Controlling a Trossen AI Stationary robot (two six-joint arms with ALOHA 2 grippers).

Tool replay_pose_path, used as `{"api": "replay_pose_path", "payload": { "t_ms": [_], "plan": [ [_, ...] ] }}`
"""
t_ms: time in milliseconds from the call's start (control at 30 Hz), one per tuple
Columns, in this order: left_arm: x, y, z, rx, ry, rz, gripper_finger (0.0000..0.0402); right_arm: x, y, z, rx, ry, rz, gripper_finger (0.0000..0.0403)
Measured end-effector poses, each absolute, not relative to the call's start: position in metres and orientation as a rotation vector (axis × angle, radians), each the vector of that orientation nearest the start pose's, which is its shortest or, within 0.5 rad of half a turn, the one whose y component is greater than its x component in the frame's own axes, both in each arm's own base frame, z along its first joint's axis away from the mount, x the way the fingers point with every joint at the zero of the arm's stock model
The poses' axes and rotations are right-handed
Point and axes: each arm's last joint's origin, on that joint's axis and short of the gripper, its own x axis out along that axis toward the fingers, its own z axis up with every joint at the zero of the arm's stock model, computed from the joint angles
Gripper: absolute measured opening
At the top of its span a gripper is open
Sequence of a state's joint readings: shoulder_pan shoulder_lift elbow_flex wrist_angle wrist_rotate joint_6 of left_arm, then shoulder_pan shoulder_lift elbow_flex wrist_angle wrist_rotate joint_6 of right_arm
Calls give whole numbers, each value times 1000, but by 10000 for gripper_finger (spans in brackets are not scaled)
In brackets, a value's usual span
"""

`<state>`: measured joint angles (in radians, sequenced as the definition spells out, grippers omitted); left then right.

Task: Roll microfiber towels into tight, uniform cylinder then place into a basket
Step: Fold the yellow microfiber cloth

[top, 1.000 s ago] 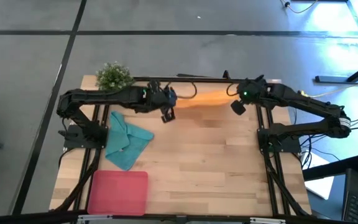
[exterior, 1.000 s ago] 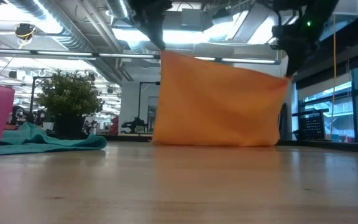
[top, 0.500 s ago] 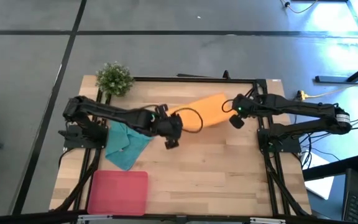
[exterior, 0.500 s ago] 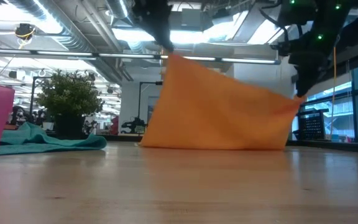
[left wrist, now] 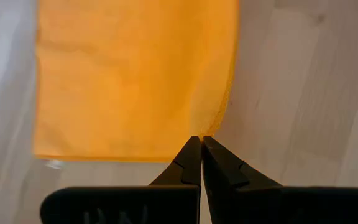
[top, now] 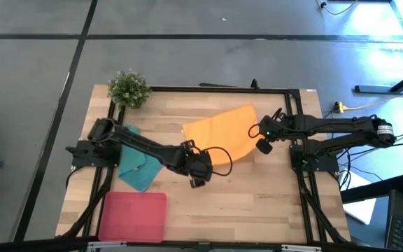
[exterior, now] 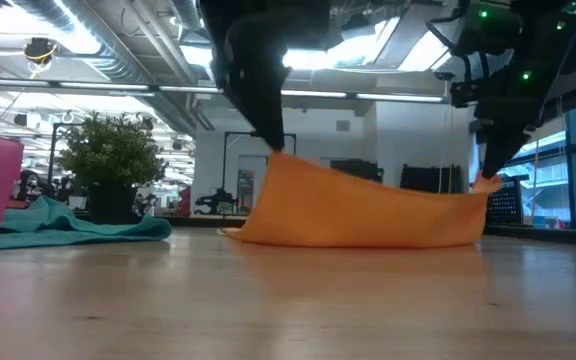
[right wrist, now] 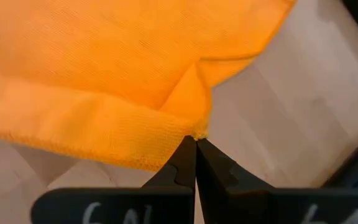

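Near table's front-left corner, pink basket [top: 133, 216], nothing inside

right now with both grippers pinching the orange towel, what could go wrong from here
1. The left gripper and the right gripper each pinch only a corner tip of the orange towel, so a corner could slip free.
2. The towel lies skewed on the table with a fold near the right corner, so it may settle wrinkled and roll unevenly.
3. The teal towel lies crumpled under the left arm, which could snag it.
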<state>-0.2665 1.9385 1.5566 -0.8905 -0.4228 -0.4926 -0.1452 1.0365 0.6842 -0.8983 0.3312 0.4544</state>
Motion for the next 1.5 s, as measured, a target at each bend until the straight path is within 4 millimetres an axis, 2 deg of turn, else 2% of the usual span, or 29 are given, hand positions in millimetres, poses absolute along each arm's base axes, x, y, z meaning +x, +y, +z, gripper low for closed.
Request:
{"api": "replay_pose_path", "payload": {
  "t_ms": [200,367,567,733,1067,1333,1500],
  "plan": [
    [392,-99,196,-36,1169,404,0,163,-30,201,279,1126,-666,5],
    [395,-103,186,-51,1175,411,0,162,-30,193,279,1125,-666,5],
    [394,-105,185,-59,1179,394,0,162,-30,193,275,1118,-672,5],
    [394,-103,186,-56,1181,401,0,160,-33,194,240,1069,-815,5],
    [395,-104,186,-59,1184,393,0,140,-30,189,392,1188,-979,5],
    [395,-104,186,-62,1185,390,0,142,-29,189,391,1209,-915,5],
    [395,-104,186,-66,1179,388,0,154,-31,192,343,1121,-839,5]
  ]
}}
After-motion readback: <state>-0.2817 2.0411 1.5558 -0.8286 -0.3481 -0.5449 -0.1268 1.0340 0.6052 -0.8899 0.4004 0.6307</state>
